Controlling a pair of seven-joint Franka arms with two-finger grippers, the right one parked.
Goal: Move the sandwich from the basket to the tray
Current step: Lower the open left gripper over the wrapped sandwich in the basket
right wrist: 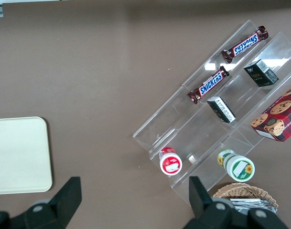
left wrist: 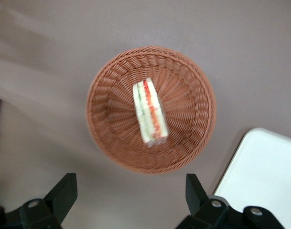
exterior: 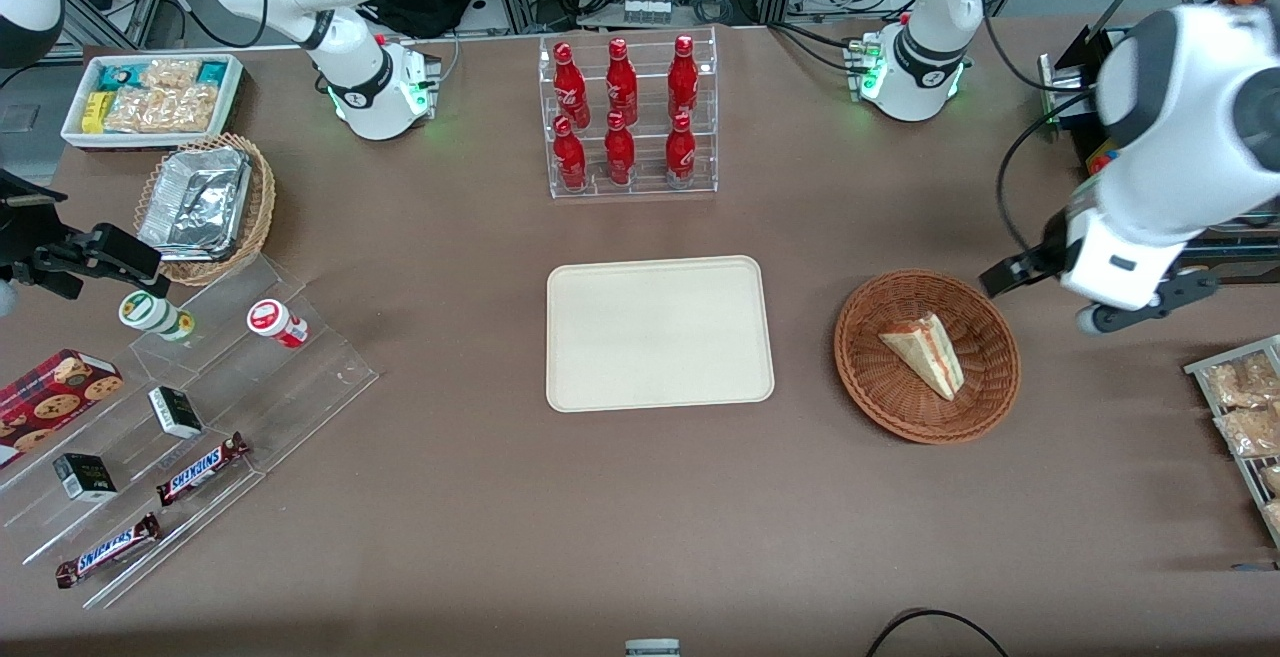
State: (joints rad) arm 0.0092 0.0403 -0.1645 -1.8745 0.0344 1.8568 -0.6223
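The sandwich point(exterior: 925, 352) is a pale wedge with red and green filling, lying in the round reddish-brown basket point(exterior: 851, 357). The cream tray point(exterior: 658, 333) lies flat beside the basket, toward the parked arm's end, with nothing on it. My gripper point(exterior: 1100, 287) hangs high above the table, just off the basket's rim toward the working arm's end. It is open and holds nothing. The left wrist view looks straight down past the gripper point(left wrist: 131, 183) at the sandwich point(left wrist: 150, 112) in the basket point(left wrist: 193, 109), with a corner of the tray point(left wrist: 264, 176) showing.
A clear rack of red bottles point(exterior: 628, 117) stands farther from the camera than the tray. Toward the parked arm's end are a white snack bin point(exterior: 150, 97), a tan basket of foil containers point(exterior: 205, 205) and an acrylic stand with candy bars point(exterior: 200, 467). Snack packets point(exterior: 1245, 407) lie near the working arm.
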